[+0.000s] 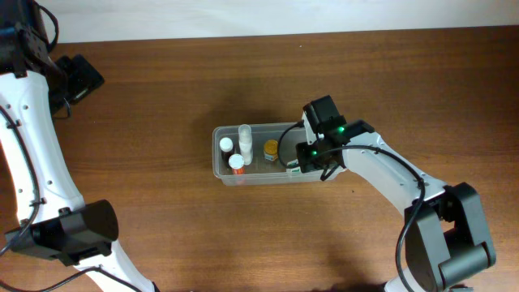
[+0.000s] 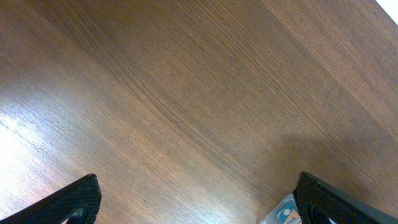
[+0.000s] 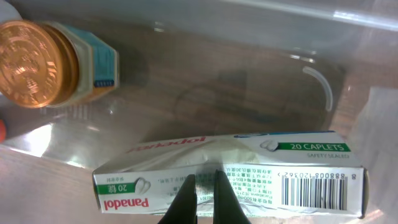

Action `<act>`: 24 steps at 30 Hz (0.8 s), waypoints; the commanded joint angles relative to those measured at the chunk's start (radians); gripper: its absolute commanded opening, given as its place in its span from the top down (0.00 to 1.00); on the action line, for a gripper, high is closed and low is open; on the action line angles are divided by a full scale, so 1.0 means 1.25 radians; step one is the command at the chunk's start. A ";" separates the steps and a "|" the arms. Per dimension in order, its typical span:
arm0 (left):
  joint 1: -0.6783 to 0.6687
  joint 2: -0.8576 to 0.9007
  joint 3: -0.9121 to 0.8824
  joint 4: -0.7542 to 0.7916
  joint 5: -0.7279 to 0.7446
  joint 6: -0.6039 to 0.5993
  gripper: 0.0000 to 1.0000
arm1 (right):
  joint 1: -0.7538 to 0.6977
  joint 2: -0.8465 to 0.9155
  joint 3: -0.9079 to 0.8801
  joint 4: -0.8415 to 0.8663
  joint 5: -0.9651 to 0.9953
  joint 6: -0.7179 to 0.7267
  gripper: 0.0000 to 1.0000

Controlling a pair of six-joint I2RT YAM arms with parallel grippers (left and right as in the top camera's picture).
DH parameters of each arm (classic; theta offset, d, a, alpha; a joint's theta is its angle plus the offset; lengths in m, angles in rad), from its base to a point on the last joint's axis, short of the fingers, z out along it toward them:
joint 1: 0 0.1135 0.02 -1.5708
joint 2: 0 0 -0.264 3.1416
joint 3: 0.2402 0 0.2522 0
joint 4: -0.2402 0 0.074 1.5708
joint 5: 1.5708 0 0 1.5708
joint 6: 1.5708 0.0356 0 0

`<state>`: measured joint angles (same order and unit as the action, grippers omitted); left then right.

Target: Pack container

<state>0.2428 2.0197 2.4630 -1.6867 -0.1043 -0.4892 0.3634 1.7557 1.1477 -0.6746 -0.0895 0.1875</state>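
Observation:
The clear container [image 1: 217, 156] stands mid-table, and its inside fills the right wrist view. Inside it are a gold-lidded jar [image 1: 271, 149] [image 3: 34, 62], a tall white bottle [image 1: 245, 142], a white-capped bottle [image 1: 226, 145] and an orange-bodied one [image 1: 236, 161]. A white-and-green Panadol carton [image 3: 280, 180] [image 1: 293, 171] lies on its side along the container's near right wall, its top face dented. My right gripper [image 1: 312, 158] [image 3: 206, 177] is shut, its tips against the carton's side face. My left gripper [image 1: 81, 77] [image 2: 199, 211] hangs wide open over bare wood at the far left.
The wooden table ends at a white wall along the back edge [image 1: 243, 32]. A small clear packet with a blue and orange label [image 2: 285, 214] peeks in beside the left gripper's right finger [image 2: 336, 202]. The right arm's base [image 1: 450, 235] stands at the front right.

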 commanded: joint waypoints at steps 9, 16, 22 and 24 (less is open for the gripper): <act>0.002 -0.008 0.008 -0.001 0.002 0.013 0.00 | 0.002 0.016 -0.003 0.063 -0.007 0.004 0.96; 0.002 -0.008 0.008 -0.001 0.002 0.013 0.00 | 0.002 0.016 -0.003 0.092 -0.007 0.004 0.96; 0.002 -0.008 0.008 -0.001 0.002 0.013 0.00 | 0.002 0.016 -0.003 0.142 -0.007 0.004 0.94; 0.002 -0.008 0.008 -0.001 0.002 0.013 0.00 | 0.002 0.012 -0.002 0.148 -0.007 0.004 0.94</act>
<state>0.2428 2.0197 2.4630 -1.6867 -0.1040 -0.4892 0.3634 1.7664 1.1477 -0.4992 -0.0895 0.1875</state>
